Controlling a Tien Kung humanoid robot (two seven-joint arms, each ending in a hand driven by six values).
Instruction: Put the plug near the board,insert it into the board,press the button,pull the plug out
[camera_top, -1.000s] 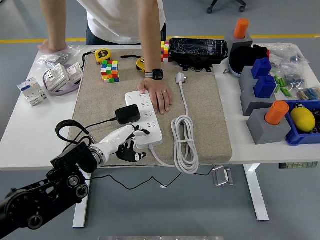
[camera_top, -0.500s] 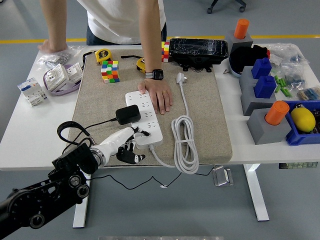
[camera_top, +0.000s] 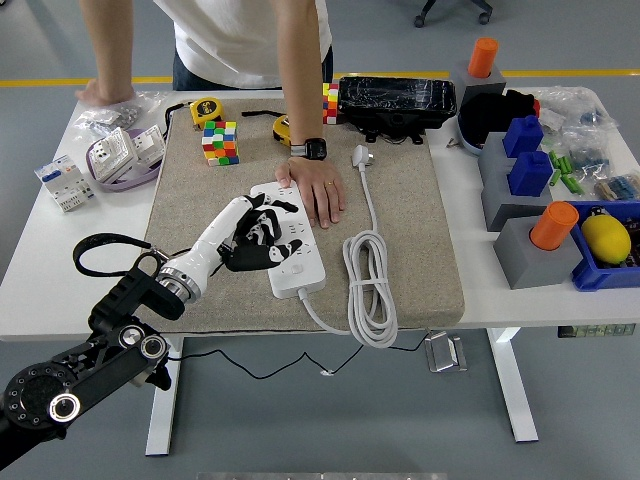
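While over the power strip (camera_top: 290, 237), left hand (camera_top: 252, 232) with fingers (camera_top: 270, 222) curled about black plug, plug itself hidden beneath them; probably gripping to pull out. Person's hand (camera_top: 322, 195) flat on strip's far end, likely steadying it. Strip on mat (camera_top: 400, 240) on worktop (camera_top: 40, 270).

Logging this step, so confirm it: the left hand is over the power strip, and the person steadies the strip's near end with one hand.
Not quite. In the head view the left hand is over the power strip, but the person's hand steadies its far end, not its near end.
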